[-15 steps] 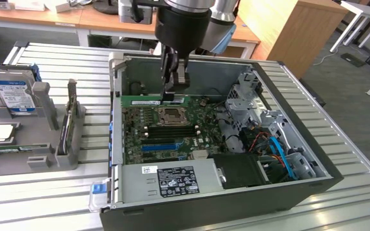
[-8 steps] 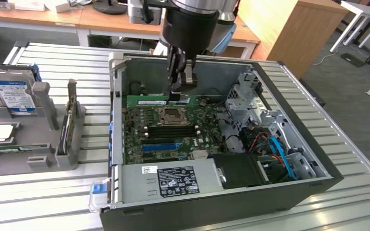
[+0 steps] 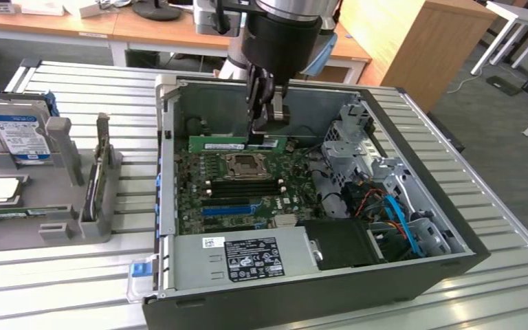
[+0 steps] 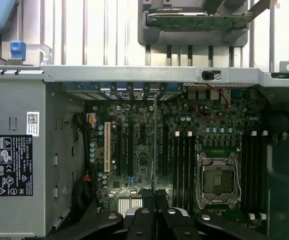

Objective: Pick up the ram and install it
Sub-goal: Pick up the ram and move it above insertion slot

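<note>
The ram [image 3: 223, 145] is a slim green strip with a pale label. It hangs level inside the open computer case [image 3: 168, 137], above the far end of the motherboard [image 3: 236, 189] and just beyond the CPU socket [image 3: 244, 165]. My gripper [image 3: 266, 141] comes down from above and is shut on the strip, right of its middle in the exterior view. In the wrist view the ram [image 4: 155, 140] appears edge-on as a thin green line running out from my gripper [image 4: 155, 196]. It lies over the board beside the black memory slots [image 4: 182, 165].
The case holds a grey power supply [image 3: 245, 254] at the near end, a metal drive cage [image 3: 356, 137] and cables [image 3: 397, 216] at the exterior view's right, and a blue expansion slot [image 3: 232, 208]. A grey rack [image 3: 62, 206] at the exterior view's left holds a hard drive [image 3: 16, 134].
</note>
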You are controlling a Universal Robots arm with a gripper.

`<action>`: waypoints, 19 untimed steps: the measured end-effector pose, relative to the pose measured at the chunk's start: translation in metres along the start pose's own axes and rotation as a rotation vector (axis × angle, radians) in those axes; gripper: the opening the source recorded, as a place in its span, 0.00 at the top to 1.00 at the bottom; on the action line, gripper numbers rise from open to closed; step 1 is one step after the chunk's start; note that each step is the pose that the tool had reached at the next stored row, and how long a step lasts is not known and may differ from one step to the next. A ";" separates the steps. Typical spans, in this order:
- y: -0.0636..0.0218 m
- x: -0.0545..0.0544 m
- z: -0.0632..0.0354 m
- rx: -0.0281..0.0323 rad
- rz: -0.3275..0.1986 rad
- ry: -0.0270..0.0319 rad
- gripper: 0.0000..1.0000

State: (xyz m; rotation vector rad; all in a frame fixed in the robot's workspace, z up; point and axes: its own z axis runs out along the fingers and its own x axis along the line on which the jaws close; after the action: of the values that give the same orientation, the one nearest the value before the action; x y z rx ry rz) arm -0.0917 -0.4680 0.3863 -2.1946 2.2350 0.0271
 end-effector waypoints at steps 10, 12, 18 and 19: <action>-0.0144 0.000 -0.0001 0.0003 0.014 -0.0001 0.88; -0.0176 0.000 -0.0001 0.0003 0.016 0.0000 0.88; -0.0272 0.000 -0.0001 0.0004 0.023 -0.0001 0.88; -0.0287 -0.001 -0.0002 0.0005 0.024 -0.0001 0.88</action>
State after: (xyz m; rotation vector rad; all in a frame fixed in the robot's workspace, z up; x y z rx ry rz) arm -0.0630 -0.4680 0.3864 -2.1670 2.2615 0.0269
